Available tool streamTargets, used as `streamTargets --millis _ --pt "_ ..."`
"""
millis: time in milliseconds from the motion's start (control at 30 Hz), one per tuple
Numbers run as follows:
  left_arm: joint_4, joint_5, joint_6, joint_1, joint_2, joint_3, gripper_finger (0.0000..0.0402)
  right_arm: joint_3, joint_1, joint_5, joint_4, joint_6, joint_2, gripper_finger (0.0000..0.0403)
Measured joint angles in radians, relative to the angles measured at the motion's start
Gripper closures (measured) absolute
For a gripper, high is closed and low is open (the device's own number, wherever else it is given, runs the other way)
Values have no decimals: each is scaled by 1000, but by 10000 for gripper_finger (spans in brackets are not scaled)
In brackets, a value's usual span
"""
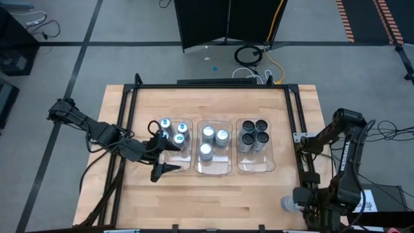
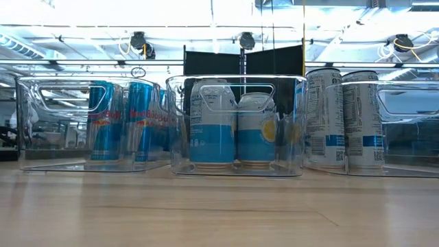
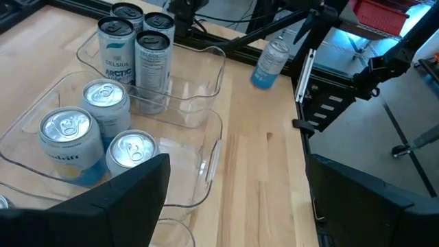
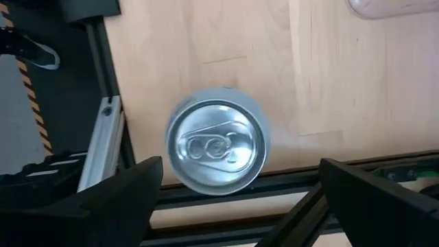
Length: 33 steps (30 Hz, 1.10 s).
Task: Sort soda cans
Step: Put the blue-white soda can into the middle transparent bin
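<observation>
Three clear trays [image 1: 214, 169] in a row at the table's [image 1: 213, 200] centre hold the cans: blue-marked cans [image 1: 173, 129] left, silver-topped cans [image 1: 213, 139] middle, dark-topped cans [image 1: 253, 133] right. Left gripper [image 1: 165, 155], fingers spread and empty, sits at the left tray's near-left corner. Right gripper [image 4: 236, 199], also spread, hovers over a lone can [image 4: 216, 147] at the table's near right edge.

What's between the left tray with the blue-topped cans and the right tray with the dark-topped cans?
The middle clear tray, holding three silver-topped cans. The high view shows it sitting between the left tray and the right tray; the low view confirms it.
</observation>
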Motion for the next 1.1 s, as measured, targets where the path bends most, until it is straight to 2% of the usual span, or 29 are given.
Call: streamTargets --millis 267,533,700,800,967,1033,1100 --pt "0 0 8 0 0 0 52 -93 0 -4 141 7 0 21" --pt "-7 -9 9 0 0 0 52 -135 -12 -1 176 7 1 21" --pt "-7 -9 7 0 0 0 52 -196 -16 -1 320 14 1 21" --pt "-7 -9 6 0 0 0 52 -202 -16 -4 378 94 2 21" --pt "22 0 -1 0 0 0 52 -200 -16 -6 401 329 2 21" --pt "29 0 -1 0 0 0 52 -200 -16 -6 397 341 2 21" --pt "29 0 -1 0 0 0 52 -200 -15 -7 390 287 2 21"
